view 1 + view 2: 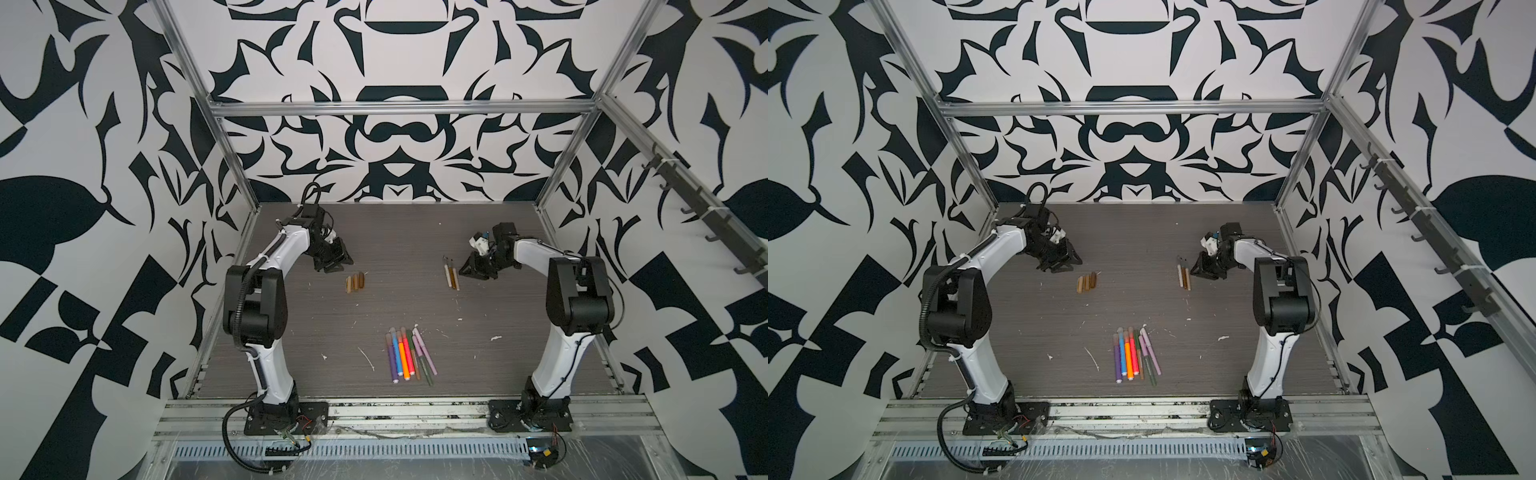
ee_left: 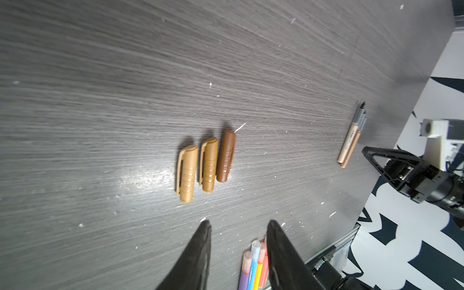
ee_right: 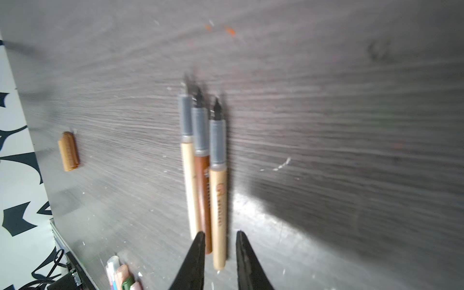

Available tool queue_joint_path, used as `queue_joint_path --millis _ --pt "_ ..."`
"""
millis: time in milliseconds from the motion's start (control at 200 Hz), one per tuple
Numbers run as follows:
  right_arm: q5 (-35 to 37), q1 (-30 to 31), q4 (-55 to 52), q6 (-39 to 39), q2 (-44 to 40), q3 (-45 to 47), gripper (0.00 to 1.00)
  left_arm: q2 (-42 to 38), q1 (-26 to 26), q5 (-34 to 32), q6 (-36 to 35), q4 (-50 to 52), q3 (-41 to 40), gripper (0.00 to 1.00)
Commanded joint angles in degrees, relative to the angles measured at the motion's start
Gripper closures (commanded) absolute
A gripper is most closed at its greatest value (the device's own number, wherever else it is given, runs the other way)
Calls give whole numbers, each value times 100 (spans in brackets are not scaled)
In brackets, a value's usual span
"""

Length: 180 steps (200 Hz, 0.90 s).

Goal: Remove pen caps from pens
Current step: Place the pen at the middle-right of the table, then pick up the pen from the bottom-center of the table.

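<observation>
Grey wood-grain covers the table (image 2: 100, 100), and from where I stand the pens lie in three separate groups.

Close to the left gripper (image 2: 238, 223), three loose caps (image 1: 355, 284) lie side by side, long axes parallel and running roughly front to back. Two are tan (image 2: 187, 173) (image 2: 209, 164) and one is brown (image 2: 226, 155), and their rounded ends all face the same way. That gripper hangs just clear of them with its jaws moderately apart and nothing between them.

Across the table, beside the right gripper (image 3: 220, 233), three uncapped pens (image 1: 451, 276) rest flat and pressed together: a cream one (image 3: 189, 188), a brown one (image 3: 203, 200) and a tan one (image 3: 218, 200). Their long axes run front to back, the grey collars and dark tips pointing at the far wall. The right gripper's jaws stand narrowly apart above the tan pen's rear end, with a gap on each side of the barrel, gripping nothing.

Near the front centre, well apart from both grippers, the capped pens (image 1: 409, 355) lie in a loose bundle. It includes purple (image 1: 392, 361), blue (image 1: 397, 353) and orange (image 1: 404, 355) ones, with thinner muted ones on the right. Their capped ends point toward the far wall, and the thin ones splay rightward at the near end.
</observation>
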<state>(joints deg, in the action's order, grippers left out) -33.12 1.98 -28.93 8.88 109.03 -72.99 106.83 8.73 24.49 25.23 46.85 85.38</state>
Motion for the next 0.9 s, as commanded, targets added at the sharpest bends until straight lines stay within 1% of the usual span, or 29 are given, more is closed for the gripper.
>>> queue_joint_path --millis 0,95,180,290,375,490,625,715,895 --pt "218 197 -22 -18 -669 164 76 -349 -29 154 154 -305 -116 60" --pt "439 529 -48 -32 -1124 504 76 -423 -25 203 216 -476 -142 60" --pt "715 964 -80 -30 -1576 826 76 -456 -29 283 275 -591 -175 60" --pt "1133 1746 -91 106 -2184 1274 76 -494 -25 405 354 -740 -270 60" --pt "1380 2407 -9 459 -2649 1751 76 -526 -30 490 401 -846 -357 60" --pt "1886 3348 199 939 -3308 2440 75 -607 -29 567 447 -969 -485 60" --pt "2431 4239 511 1573 -3993 3263 75 -668 -29 608 447 -1002 -603 60" --pt "2643 4707 593 1910 -4170 3590 75 -676 -29 650 439 -1006 -670 60" --pt "2961 5471 552 2367 -4069 3729 75 -698 -29 692 447 -1044 -756 60"
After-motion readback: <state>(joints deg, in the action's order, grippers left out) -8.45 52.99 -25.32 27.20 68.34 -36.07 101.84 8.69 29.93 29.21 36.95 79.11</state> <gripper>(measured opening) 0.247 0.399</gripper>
